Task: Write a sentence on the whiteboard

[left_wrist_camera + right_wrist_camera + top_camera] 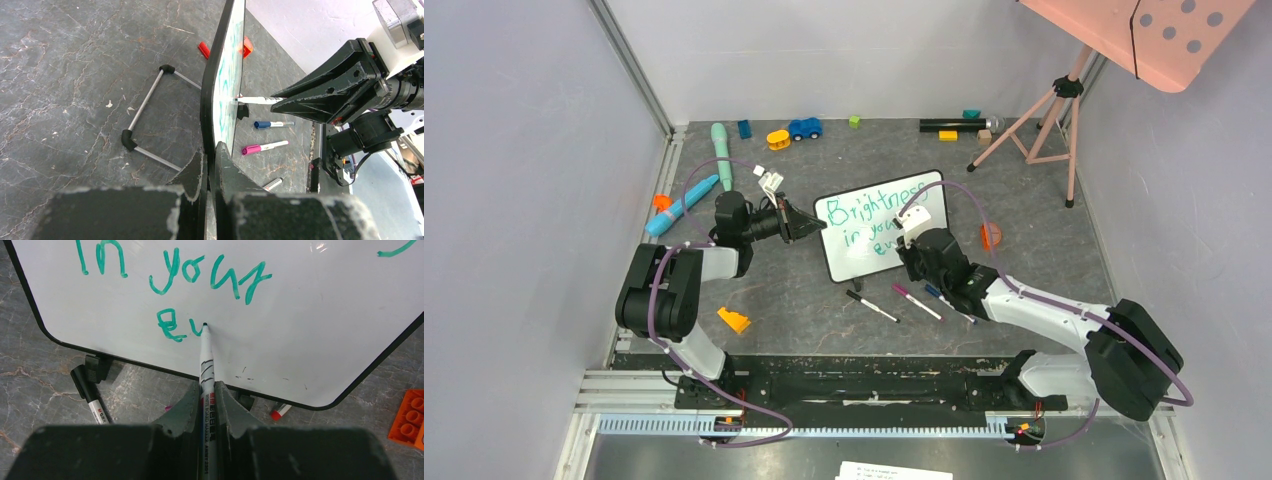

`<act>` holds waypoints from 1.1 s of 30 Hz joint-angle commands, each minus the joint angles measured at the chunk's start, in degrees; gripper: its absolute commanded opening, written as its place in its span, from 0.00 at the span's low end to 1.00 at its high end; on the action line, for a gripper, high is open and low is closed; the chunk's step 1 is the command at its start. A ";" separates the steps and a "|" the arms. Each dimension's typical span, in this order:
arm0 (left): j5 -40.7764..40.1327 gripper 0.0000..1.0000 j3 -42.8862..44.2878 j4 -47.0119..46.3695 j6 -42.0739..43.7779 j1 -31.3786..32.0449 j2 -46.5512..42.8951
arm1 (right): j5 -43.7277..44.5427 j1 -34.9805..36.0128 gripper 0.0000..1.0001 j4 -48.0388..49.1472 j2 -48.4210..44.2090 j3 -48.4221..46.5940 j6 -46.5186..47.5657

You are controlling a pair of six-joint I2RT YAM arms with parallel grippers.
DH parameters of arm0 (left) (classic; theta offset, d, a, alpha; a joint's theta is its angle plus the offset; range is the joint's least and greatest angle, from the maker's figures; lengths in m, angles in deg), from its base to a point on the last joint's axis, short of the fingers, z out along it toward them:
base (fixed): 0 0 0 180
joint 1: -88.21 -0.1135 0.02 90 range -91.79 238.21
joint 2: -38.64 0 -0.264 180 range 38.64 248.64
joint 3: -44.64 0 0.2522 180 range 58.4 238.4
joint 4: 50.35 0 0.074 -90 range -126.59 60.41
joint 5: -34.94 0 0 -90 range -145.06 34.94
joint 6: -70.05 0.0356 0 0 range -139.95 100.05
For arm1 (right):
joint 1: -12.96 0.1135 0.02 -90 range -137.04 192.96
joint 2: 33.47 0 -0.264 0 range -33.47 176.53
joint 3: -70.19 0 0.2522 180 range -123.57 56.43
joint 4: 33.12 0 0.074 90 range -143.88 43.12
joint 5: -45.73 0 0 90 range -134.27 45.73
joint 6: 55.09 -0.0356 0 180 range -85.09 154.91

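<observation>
The top external view looks steeply down from above and behind the arms' black base rail [864, 385], far enough off to take in the whole grey stone-patterned table [804, 300], with the small white black-framed whiteboard [849, 262] near its middle. The left wrist view sits close at the whiteboard's left edge, looking edge-on along its face. The right wrist view faces the whiteboard's front from very near, looking along a white marker pen [205, 360] at the teal-green handwritten sentence [172, 270]. All three views share the whiteboard.
</observation>
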 commanded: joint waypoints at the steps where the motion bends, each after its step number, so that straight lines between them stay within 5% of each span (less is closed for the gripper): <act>1: 0.18 0.02 -0.50 0.29 8.04 0.41 -1.26 | 1.10 -0.88 0.00 0.89 0.39 -0.80 0.41; 17: 0.18 0.02 -0.57 0.38 8.13 0.41 -1.43 | -3.76 -0.68 0.00 1.90 -2.84 6.55 -1.11; 33: 0.10 0.02 -0.59 0.60 8.30 0.41 -1.43 | -6.57 -0.66 0.00 2.99 -1.22 0.04 -1.21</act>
